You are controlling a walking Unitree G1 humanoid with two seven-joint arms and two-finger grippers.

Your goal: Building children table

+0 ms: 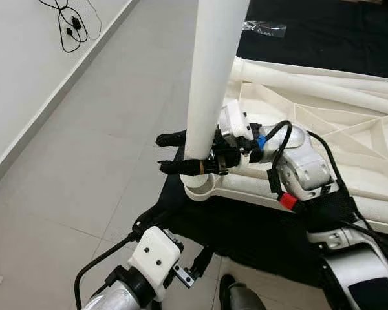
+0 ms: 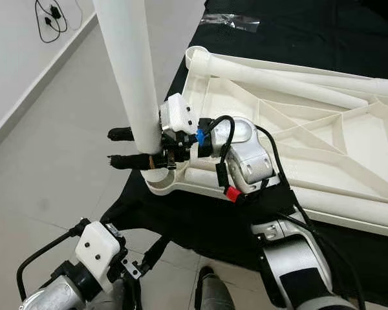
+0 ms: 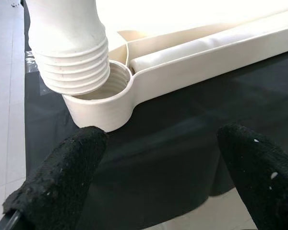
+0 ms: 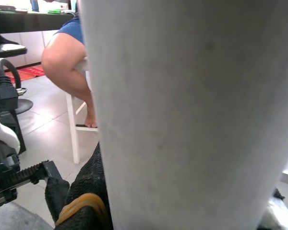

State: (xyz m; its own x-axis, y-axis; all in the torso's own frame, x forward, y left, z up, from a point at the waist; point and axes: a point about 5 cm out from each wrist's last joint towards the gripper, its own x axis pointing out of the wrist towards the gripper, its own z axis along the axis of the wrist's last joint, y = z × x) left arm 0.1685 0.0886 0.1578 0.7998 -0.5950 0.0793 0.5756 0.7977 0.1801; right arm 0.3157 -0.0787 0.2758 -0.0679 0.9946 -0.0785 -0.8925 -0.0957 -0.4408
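A white table leg [image 1: 210, 77] stands nearly upright, and my right gripper [image 2: 124, 148] is shut on its lower part, one black finger on each side. The leg's threaded end [image 3: 72, 62] sits at the mouth of the round corner socket [image 3: 103, 103] of the upturned white tabletop [image 1: 323, 110]. It leans slightly, and most of its threads show above the rim. My left gripper [image 3: 161, 177] is open, low in front of that corner, with nothing between its fingers.
The tabletop lies on a black cloth [image 1: 246, 226] spread over a table on a pale tiled floor. Another white leg [image 2: 278, 81] lies along its far edge. A black cable [image 1: 71, 29] lies by the left wall. A person [image 4: 69, 62] sits on a white stool.
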